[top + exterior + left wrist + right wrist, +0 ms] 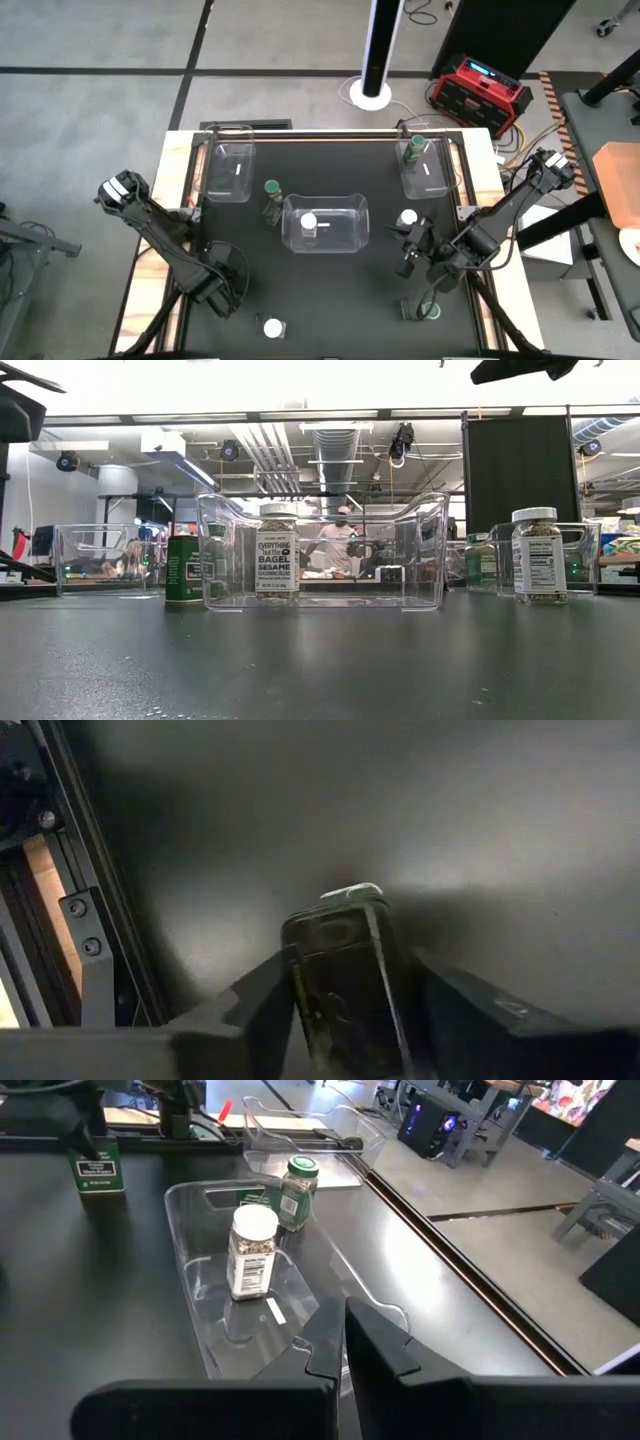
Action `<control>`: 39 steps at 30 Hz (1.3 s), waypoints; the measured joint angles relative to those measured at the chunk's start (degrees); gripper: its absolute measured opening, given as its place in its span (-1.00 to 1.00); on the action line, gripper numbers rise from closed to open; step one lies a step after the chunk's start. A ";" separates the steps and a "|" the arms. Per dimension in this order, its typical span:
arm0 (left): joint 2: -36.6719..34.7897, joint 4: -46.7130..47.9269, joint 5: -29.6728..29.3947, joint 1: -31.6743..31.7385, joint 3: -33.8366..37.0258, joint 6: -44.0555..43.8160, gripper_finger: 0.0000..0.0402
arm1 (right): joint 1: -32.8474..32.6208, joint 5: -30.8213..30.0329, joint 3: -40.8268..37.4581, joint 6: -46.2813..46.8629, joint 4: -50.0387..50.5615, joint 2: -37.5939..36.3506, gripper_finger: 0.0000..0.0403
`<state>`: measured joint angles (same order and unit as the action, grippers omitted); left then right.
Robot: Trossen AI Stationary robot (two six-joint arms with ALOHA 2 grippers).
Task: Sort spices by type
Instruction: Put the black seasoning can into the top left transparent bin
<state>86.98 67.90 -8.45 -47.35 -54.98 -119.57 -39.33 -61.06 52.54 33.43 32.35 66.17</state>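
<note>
My right gripper (412, 248), fingers closed on nothing, hovers near the table's (330, 300) right edge. The nearest loose spice jar, the white-lidded jar (408, 217), stands upright just beyond it, toward the far edge. My left gripper (222, 296) waits near the front-left corner; I cannot tell its grip.

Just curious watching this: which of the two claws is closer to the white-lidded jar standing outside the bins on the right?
The right gripper: it sits just in front of that white-lidded jar. The left gripper is across the table, near the front left.

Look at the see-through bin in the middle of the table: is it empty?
No, the middle bin has one white-lidded spice jar standing inside it.
</note>
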 joint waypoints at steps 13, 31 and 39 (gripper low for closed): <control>-0.13 6.56 -1.36 0.22 -7.98 4.21 -0.45 | 0.00 0.02 -0.25 0.00 -0.04 0.00 -0.95; -2.91 22.13 -23.50 24.38 -30.68 44.86 -0.40 | -0.01 0.03 -0.27 0.00 -0.06 0.00 -0.95; -7.78 21.68 -27.65 50.14 -30.13 67.02 -0.39 | -0.01 0.18 -0.27 -1.11 -0.04 -0.02 -0.95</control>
<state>79.20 89.58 -36.10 2.78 -85.12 -52.55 -39.34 -60.88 52.27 32.32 32.32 66.15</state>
